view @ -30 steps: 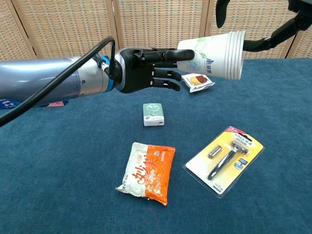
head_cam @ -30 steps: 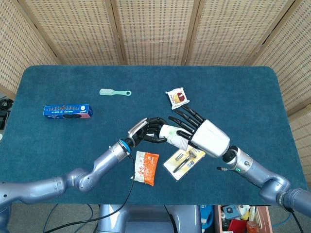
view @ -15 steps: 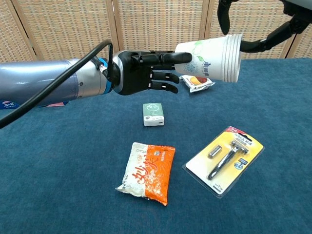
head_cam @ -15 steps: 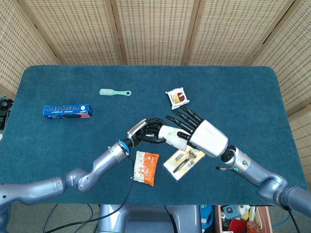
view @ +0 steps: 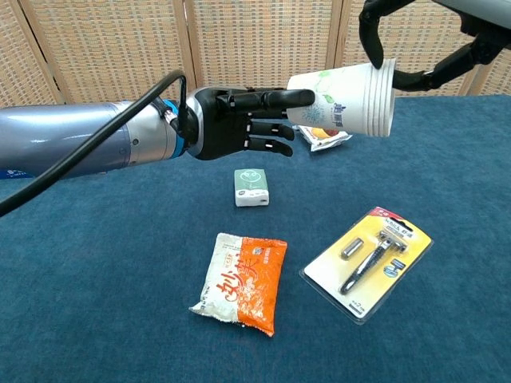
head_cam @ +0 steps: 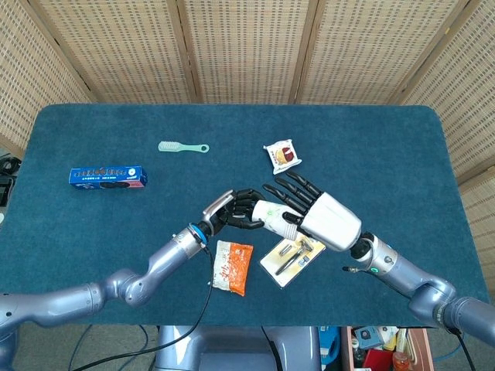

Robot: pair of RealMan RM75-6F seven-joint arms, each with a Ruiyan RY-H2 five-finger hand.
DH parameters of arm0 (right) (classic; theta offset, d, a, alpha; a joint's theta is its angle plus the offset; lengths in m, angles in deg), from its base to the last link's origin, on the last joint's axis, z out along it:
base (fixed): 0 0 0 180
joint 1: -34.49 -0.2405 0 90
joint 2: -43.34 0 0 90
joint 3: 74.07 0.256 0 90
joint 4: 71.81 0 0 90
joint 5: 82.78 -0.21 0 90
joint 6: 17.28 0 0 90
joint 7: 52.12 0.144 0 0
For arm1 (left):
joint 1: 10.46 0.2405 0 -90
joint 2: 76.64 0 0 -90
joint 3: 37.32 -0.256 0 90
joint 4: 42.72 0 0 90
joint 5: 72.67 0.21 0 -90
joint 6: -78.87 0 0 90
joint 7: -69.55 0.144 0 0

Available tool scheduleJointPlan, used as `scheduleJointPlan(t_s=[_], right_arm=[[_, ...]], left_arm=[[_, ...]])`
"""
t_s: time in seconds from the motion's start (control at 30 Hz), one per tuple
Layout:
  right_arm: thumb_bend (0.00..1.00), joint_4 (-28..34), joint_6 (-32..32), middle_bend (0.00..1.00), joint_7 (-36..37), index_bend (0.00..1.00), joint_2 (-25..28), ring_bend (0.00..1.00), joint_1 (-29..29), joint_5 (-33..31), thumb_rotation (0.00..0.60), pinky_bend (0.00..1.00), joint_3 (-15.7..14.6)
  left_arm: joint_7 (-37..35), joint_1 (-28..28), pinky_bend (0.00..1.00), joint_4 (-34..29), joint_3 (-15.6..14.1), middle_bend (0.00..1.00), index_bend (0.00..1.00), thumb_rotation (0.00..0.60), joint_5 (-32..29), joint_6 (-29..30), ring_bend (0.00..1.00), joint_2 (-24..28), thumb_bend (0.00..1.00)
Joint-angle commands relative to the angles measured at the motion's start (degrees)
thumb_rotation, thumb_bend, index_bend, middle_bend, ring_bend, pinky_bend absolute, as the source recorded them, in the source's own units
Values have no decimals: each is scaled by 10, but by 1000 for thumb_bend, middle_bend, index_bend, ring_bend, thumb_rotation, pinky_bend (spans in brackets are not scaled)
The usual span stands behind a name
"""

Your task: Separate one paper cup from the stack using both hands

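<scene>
A stack of white paper cups (view: 345, 99) with green print lies sideways in the air above the table, rims to the right. My right hand (head_cam: 319, 217) grips the stack from the rim end, and its dark fingers (view: 372, 33) curl over the rims in the chest view. My left hand (view: 238, 124) meets the stack's narrow end. One finger lies along the top of the base and the others curl below it. In the head view the stack (head_cam: 271, 213) shows between the two hands, with the left hand (head_cam: 237, 209) closed around its base.
Under the hands lie an orange snack packet (view: 243, 281), a yellow razor blister pack (view: 369, 259) and a small white box (view: 253, 187). A wrapped snack (head_cam: 282, 154) sits behind. A green brush (head_cam: 182, 147) and a blue box (head_cam: 107, 177) lie far left.
My right hand has barely moved. The left hand has barely moved.
</scene>
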Motion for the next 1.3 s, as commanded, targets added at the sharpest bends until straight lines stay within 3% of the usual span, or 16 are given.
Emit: scheduleJointPlan(t_s=[0.03,0.83,1.1,1.3], right_arm=[[538,-3,2,40,1,644,-1,0,-1,-1,600,122,-2],[562,-21,50,34,0,663,7,0,16,2,600,122,-24],[563,-37,83,44,-5,663,27,0,40,12,600,122,-40],[564,-51,85,47,-13,663,65,0,43,28,600,123,-54]], left_arm=[[1,0,519,1,0,505,468,600,0,-1,571,-2,318],[-4,17,519,12,7,505,469,600,1,-9,570,6,318],[-15,46,519,27,5,505,469,600,16,-12,570,46,318],[41,69,519,45,-19,500,469,600,85,16,559,119,334]])
